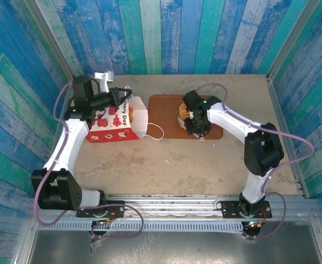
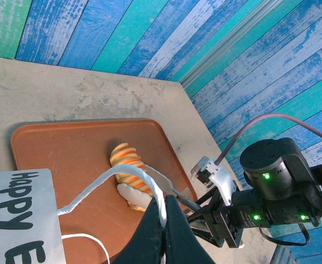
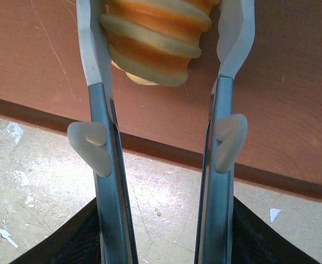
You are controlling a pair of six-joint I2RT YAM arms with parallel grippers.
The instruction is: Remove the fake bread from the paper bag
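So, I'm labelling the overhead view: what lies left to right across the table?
Paper bag → bare left end of the tray → ridged bread on that tray → right arm's black elbow.

Left arm (image 1: 67, 144) and right arm (image 1: 231, 117): white moulded link shells joined by black cylindrical joint housings. A lilac cable (image 1: 35, 208) loops beside the left arm, and a like cable (image 1: 301, 137) runs by the right. Green indicator lights (image 2: 266, 176) glow on the right arm's black housings. Right gripper (image 3: 161, 27): flat grey metal fingers (image 3: 107, 187) with pale translucent tips, each bearing a small cream triangular lug. Left gripper (image 2: 162, 206): black fingers (image 2: 147, 236).
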